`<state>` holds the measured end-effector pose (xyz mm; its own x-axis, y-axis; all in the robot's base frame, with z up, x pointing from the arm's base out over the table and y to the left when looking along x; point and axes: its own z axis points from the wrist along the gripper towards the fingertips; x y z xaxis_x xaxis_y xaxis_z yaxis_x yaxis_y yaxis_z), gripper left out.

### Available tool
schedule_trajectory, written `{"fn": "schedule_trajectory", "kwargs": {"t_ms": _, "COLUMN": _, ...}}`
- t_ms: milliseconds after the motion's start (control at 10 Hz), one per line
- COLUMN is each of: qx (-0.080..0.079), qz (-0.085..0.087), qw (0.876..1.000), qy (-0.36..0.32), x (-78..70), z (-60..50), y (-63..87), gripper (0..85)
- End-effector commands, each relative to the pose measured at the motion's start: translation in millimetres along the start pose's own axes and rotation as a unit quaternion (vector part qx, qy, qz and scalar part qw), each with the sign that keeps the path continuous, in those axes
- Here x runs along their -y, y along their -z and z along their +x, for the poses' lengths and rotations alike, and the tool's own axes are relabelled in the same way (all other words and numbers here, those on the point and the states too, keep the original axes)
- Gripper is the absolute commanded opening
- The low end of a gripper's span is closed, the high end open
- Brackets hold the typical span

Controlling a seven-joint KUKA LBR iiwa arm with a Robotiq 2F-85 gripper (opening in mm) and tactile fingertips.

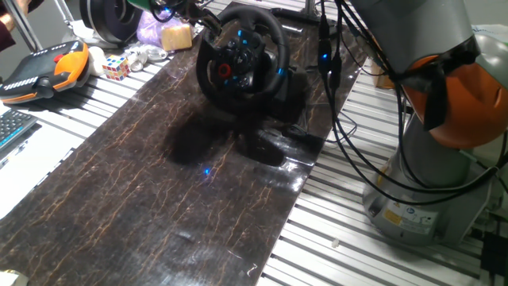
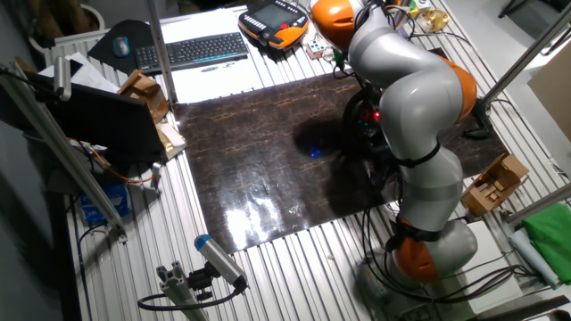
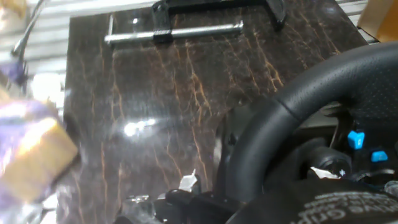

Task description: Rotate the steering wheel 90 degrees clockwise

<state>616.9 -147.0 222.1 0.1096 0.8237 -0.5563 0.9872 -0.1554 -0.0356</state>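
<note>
The black steering wheel point(image 1: 238, 54) stands on its bulky base at the far end of the dark marbled mat point(image 1: 159, 191), with a red button and blue lights on its hub. My gripper point(image 1: 193, 16) hangs by the rim's upper left, and it is open. In the hand view the thick rim point(image 3: 280, 118) curves across the right half, very close, with blue buttons point(image 3: 356, 139) inside it. My gripper's black body point(image 3: 348, 205) fills the bottom right corner. In the other fixed view my arm point(image 2: 406, 80) covers most of the steering wheel point(image 2: 364, 120).
Left of the wheel lie a yellow block point(image 1: 176, 36), a purple bag point(image 1: 149, 28), a Rubik's cube point(image 1: 115, 67), a black spool ring point(image 1: 111, 20) and an orange teach pendant point(image 1: 48, 70). A metal clamp bar point(image 3: 174, 34) lies on the mat. Cables point(image 1: 341, 87) hang beside the robot base point(image 1: 429, 191).
</note>
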Motion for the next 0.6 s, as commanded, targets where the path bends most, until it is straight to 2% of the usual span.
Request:
{"fn": "schedule_trajectory", "kwargs": {"t_ms": 0, "qx": -0.003, "qz": -0.016, "qw": 0.999, "qy": 0.032, "x": -0.4, "z": 4.0, "y": 1.4, "gripper": 85.0}}
{"fn": "schedule_trajectory", "kwargs": {"t_ms": 300, "qx": -0.021, "qz": -0.019, "qw": 0.997, "qy": 0.068, "x": -1.6, "z": 20.6, "y": 6.7, "gripper": 85.0}}
{"fn": "schedule_trajectory", "kwargs": {"t_ms": 400, "qx": -0.033, "qz": -0.023, "qw": 0.996, "qy": 0.083, "x": -0.2, "z": 25.2, "y": 8.3, "gripper": 85.0}}
{"fn": "schedule_trajectory", "kwargs": {"t_ms": 500, "qx": -0.054, "qz": -0.024, "qw": 0.993, "qy": 0.099, "x": 1.9, "z": 29.5, "y": 11.3, "gripper": 81.0}}
